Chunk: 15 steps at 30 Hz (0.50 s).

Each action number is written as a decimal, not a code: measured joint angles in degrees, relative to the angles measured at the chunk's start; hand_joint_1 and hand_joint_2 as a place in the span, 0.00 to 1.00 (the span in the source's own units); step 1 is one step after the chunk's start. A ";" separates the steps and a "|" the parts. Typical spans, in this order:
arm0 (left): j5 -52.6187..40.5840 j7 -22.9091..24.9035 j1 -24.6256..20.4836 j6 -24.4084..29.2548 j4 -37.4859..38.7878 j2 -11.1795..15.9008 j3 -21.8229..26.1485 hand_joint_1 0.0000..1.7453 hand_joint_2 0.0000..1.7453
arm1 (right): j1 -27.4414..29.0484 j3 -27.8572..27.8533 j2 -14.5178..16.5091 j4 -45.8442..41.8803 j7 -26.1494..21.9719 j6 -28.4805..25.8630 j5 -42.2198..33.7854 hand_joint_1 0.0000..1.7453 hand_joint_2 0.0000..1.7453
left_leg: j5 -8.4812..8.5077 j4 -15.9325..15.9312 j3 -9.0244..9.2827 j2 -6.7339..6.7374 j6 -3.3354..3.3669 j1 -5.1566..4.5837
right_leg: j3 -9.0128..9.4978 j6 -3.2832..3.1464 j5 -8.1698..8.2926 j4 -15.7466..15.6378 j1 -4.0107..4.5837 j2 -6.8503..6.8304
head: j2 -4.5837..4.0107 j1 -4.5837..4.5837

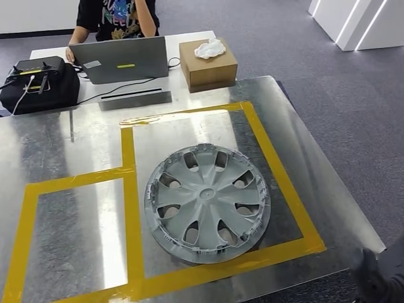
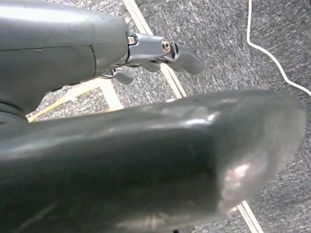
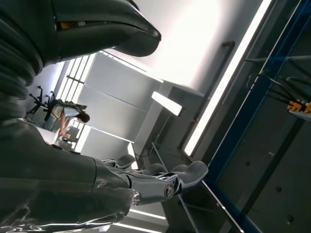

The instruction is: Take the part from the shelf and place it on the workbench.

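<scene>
The part is a round grey plastic wheel cover [image 1: 207,202] with curved spokes, oval openings and a ribbed rim. It lies flat on the workbench [image 1: 295,132], a shiny brushed metal sheet, inside the right rectangle marked with yellow tape [image 1: 127,189].

The right hand [image 1: 376,274] is dark and blurred at the near right corner of the bench, well apart from the wheel cover, which lies forward and to the left of it. In the right wrist view its smooth grey fingers [image 3: 183,175] are stretched out and apart, with nothing between them.

The left hand [image 2: 146,51] has its metal-jointed fingers extended over a grey carpet [image 2: 220,43] with pale lines, and it holds nothing.

Beyond the bench, far from both hands, a person [image 1: 119,16] sits at a grey laptop [image 1: 125,60], next to a brown cardboard box [image 1: 207,64] and a black bag [image 1: 40,82].
</scene>
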 joint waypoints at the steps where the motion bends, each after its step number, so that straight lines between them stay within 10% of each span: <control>1: -0.02 0.09 -0.07 0.00 0.00 -0.14 0.03 0.00 0.00 | -0.11 -0.05 0.03 0.00 0.00 -0.01 0.14 0.00 1.00 | 0.08 -0.08 -0.03 0.02 0.09 0.03 | -1.30 0.10 -2.26 3.24 0.00 -0.05 | 0.00 0.03; 4: -0.03 0.32 -0.49 0.02 0.00 -0.29 0.13 0.00 0.00 | -0.27 -0.09 0.05 0.01 0.01 -0.02 0.36 0.00 1.00 | 0.48 -0.08 -0.52 0.04 -0.09 0.12 | -4.21 0.48 -6.44 11.40 -0.16 -0.08 | 0.00 0.02; 8: -0.03 0.61 -1.38 0.03 -0.01 -0.28 0.30 0.00 0.00 | -0.52 -0.10 0.05 0.03 0.03 0.00 0.48 0.00 1.00 | 1.43 0.22 -1.35 0.05 -1.47 0.53 | 3.79 1.14 -1.27 -0.24 -0.72 -0.48 | 0.01 0.03; 13: -0.24 0.92 -1.72 0.03 -0.02 -0.19 0.47 0.00 0.00 | -0.63 -0.10 0.12 0.24 0.03 0.46 0.55 0.00 1.00 | 1.53 0.48 -1.39 0.10 -3.16 0.61 | 4.09 -1.39 0.65 -3.01 -0.55 -0.30 | 0.02 -0.33; 15: -0.27 0.99 -1.67 0.01 -0.02 -0.19 0.50 0.00 0.00 | -0.63 -0.10 0.14 0.32 0.04 0.72 0.52 0.00 1.00 | -1.88 3.33 -2.55 0.20 -3.63 0.75 | 3.50 -2.29 1.48 -3.12 -0.59 -0.37 | 0.02 -0.39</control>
